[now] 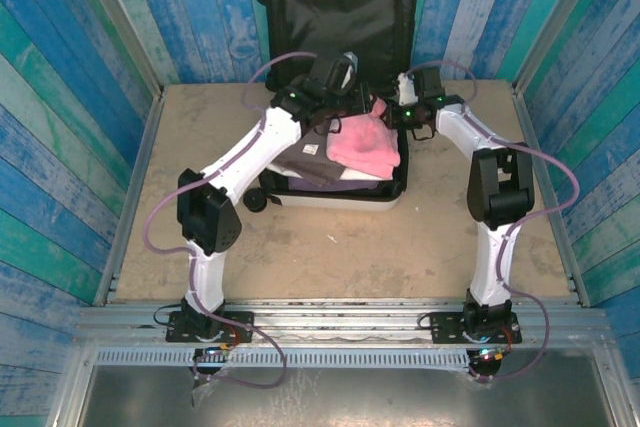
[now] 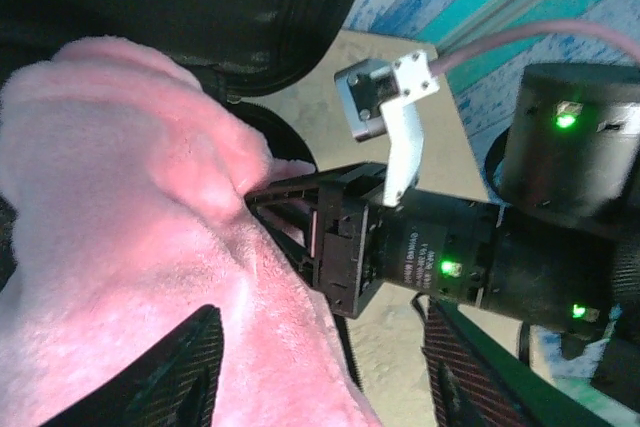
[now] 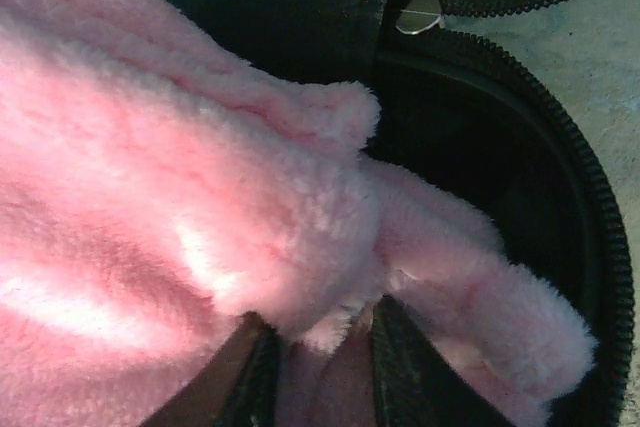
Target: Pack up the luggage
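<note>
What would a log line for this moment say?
luggage: open, lid upright | pink fleece: atop clothes inside | right pincer: shut on pink fleece | left pincer: open over it

I can read no text from here. In the left wrist view, a few lines of small white print (image 2: 410,259) stand on the black motor housing (image 2: 445,232) of the right arm, just beside a green light (image 2: 450,268). The letters are too small and blurred for me to make out.
</note>
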